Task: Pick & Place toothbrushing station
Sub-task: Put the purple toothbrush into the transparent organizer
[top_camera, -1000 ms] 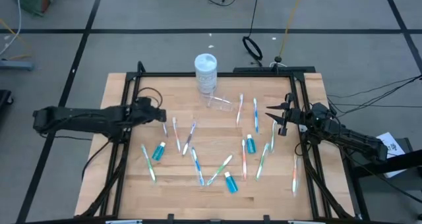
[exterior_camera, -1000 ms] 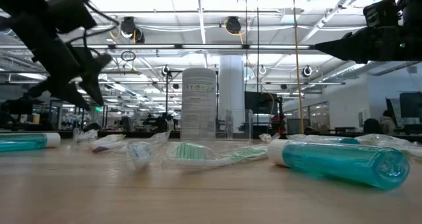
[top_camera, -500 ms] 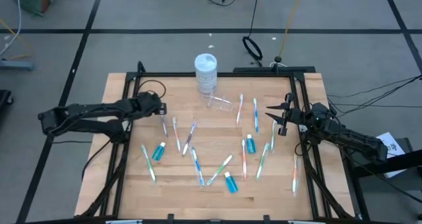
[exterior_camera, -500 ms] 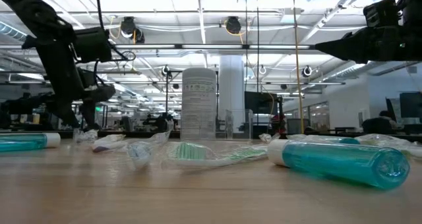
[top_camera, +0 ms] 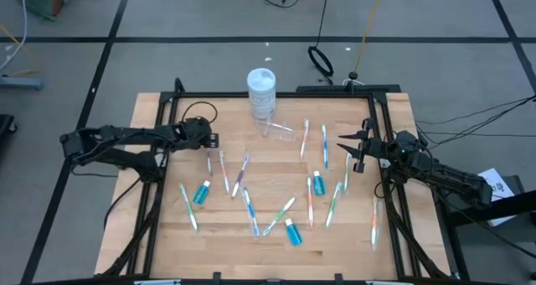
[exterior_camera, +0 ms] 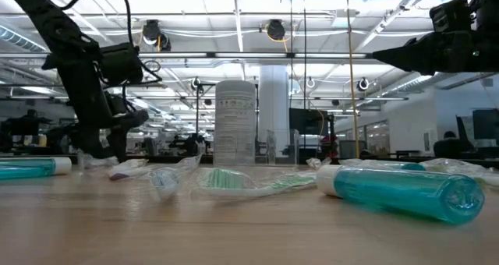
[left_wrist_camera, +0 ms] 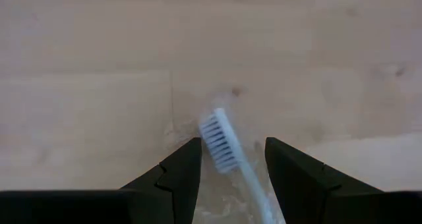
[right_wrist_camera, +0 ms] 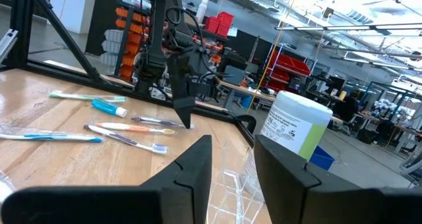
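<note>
A white toothbrush (left_wrist_camera: 227,151) lies flat on the wooden table (top_camera: 226,226), its bristle head between the two dark fingers (left_wrist_camera: 175,178) of the left gripper (top_camera: 209,147). The jaws stand apart on either side of the head, touching nothing — released, not grasping. In the high view this brush (top_camera: 208,161) lies well out from the lidded white canister (top_camera: 261,92), toward the left arm's side and nearer the front of the table.

The small clear holder with compartments stands upright just in front of the canister. The other toothbrushes (top_camera: 244,172) are scattered flat in a loose fan in front of the canister and holder, some in clear wrappers. Three teal tubes lie among them: one (top_camera: 201,193) beyond the gripped-at brush from the canister, one (top_camera: 292,231) farthest from the canister near the table's front, one (top_camera: 318,183) toward the right arm's side.

The right gripper (top_camera: 350,148) hovers above the table on the other side of the canister from the left one — its fingers (right_wrist_camera: 191,171) parted and empty, pointing toward the canister (right_wrist_camera: 297,128).
</note>
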Controlling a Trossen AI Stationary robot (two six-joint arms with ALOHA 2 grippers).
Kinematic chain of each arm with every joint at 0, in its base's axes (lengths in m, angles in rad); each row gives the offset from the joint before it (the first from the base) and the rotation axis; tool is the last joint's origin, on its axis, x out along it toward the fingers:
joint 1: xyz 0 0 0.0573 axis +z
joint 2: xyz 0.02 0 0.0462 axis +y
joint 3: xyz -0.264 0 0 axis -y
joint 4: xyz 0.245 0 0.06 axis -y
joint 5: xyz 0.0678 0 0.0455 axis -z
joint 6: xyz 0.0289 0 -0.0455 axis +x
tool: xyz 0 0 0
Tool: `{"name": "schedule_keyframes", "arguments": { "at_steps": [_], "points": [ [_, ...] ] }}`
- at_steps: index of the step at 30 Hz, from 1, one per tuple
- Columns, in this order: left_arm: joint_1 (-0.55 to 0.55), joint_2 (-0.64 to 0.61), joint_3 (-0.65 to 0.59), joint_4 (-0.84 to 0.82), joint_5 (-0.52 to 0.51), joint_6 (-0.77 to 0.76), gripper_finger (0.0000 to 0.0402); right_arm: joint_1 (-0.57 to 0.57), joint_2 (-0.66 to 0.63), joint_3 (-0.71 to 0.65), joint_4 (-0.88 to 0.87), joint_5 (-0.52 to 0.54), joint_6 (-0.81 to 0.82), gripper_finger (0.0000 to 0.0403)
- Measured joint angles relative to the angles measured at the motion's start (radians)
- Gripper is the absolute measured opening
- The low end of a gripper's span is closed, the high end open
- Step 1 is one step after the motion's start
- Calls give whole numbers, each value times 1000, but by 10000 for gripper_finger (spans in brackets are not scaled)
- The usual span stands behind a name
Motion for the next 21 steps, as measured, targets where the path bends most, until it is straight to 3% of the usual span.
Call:
{"name": "schedule_keyframes", "arguments": {
  "at_steps": [6, 17, 21],
  "points": [
    [4, 86, 3, 82, -11, 32, 172, 0, 0, 0, 0, 0, 1, 105],
    [7, 99, 0, 185, 19, 331, 172, 0, 0, 0, 0, 0, -8, 105],
    [6, 99, 0, 186, 24, 376, 172, 0, 0, 0, 0, 0, -8, 105]
  ]
}}
